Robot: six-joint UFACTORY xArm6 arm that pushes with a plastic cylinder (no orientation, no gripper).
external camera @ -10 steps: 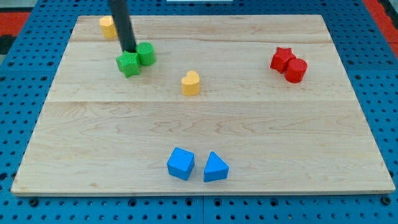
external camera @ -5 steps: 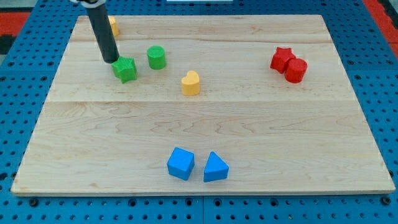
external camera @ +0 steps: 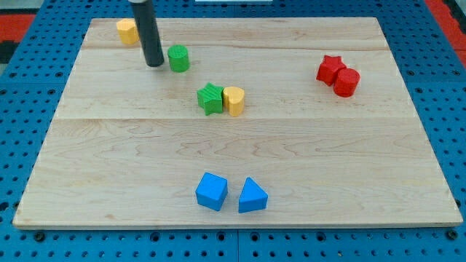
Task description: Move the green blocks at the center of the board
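Tip (external camera: 155, 64) sits just left of green cylinder (external camera: 178, 58), not touching; no jaws on this rod. Green star (external camera: 210, 98) abuts yellow heart (external camera: 234, 100) nr centre. Risk: off-axis shove rolls cyl. sideways, or knocks star/heart off centre.

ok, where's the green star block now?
Near the board's centre, slightly toward the view's left: the green star block touches the yellow heart block on its right.

You've got a wooden tabletop (external camera: 349, 160) with two yellow blocks, one (external camera: 127, 30) top left, one (external camera: 234, 100) near the middle. Red star (external camera: 331, 69) touches a red cylinder (external camera: 346, 81) on the right. Blue cube (external camera: 211, 191) and blue triangle (external camera: 252, 196) sit side by side at the bottom.
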